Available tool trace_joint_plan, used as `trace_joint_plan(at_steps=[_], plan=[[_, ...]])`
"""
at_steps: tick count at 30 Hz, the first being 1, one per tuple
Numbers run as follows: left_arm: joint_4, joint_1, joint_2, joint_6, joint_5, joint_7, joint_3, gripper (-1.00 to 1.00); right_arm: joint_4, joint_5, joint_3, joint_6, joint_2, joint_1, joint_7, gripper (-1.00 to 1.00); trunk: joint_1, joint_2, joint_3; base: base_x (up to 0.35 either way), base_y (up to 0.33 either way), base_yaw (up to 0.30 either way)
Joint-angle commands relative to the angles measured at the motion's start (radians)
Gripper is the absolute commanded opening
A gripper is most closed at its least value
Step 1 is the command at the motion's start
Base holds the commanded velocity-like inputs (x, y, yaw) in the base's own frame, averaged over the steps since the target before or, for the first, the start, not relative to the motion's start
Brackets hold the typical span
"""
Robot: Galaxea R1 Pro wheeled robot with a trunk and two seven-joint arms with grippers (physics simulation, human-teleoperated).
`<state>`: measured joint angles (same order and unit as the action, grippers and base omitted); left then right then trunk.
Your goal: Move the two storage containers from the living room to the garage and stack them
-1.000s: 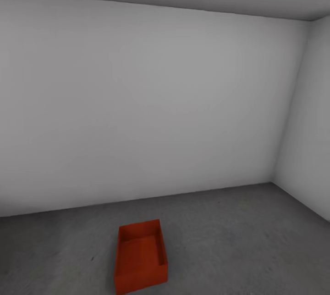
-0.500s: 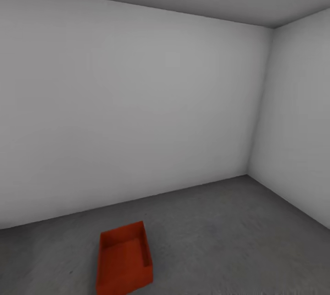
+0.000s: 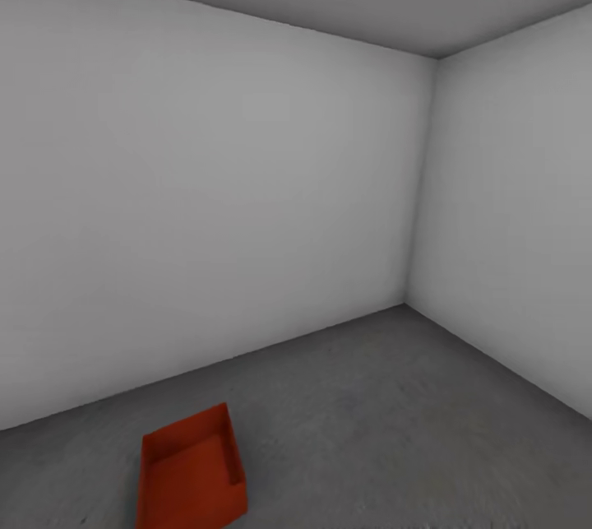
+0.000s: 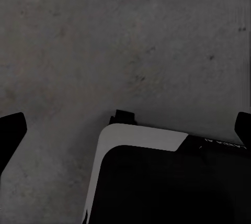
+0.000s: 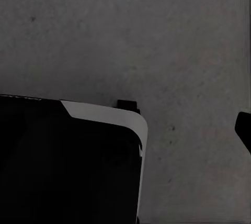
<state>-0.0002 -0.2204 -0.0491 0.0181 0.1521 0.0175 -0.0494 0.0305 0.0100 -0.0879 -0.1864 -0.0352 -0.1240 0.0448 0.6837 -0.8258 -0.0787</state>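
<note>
One storage container [image 3: 191, 475] sits open side up on the floor [image 3: 395, 422] of the garage, low in the head view and off to the robot's left, near the long white wall [image 3: 205, 208]. With only this one seen down and no box in either claw, the second container is, by my judgement, yet to be fetched from the living room. The main risk is the robot's base clipping or shoving this box as it manoeuvres, since it lies close in front. A later risk is a skewed stack: the thin low walls give little ledge, so a second box lowered off-square could tip or slide off.

In the left wrist view, the left claw [image 4: 125, 130] points down at bare concrete, with a dark fingertip [image 4: 11, 132] at one edge of the picture and another at the opposite edge, so it stands wide apart, gripping and touching nothing. Below it is part of the robot's own dark and white body [image 4: 157, 177].

In the right wrist view, the right claw [image 5: 157, 124] shows just one fingertip [image 5: 243, 130] at the frame's edge; it is probably wide too, but I cannot tell for sure. Nothing sits beside it.
</note>
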Motion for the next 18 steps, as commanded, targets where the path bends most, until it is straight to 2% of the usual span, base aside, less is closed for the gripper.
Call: trace_joint_plan(at_steps=[1,18], plan=[[0.000,-0.001,0.000,0.002,0.004,0.001,-0.005,1.00,0.003,0.001,-0.007,-0.005,0.000,-0.002,0.001,1.00,0.000,-0.001,-0.002,0.000,0.000,-0.286],[0.000,-0.001,0.004,0.002,0.004,0.001,-0.004,1.00,0.003,0.001,-0.007,-0.005,0.001,-0.002,0.001,1.00,0.000,-0.001,-0.002,0.000,0.000,-0.289]])
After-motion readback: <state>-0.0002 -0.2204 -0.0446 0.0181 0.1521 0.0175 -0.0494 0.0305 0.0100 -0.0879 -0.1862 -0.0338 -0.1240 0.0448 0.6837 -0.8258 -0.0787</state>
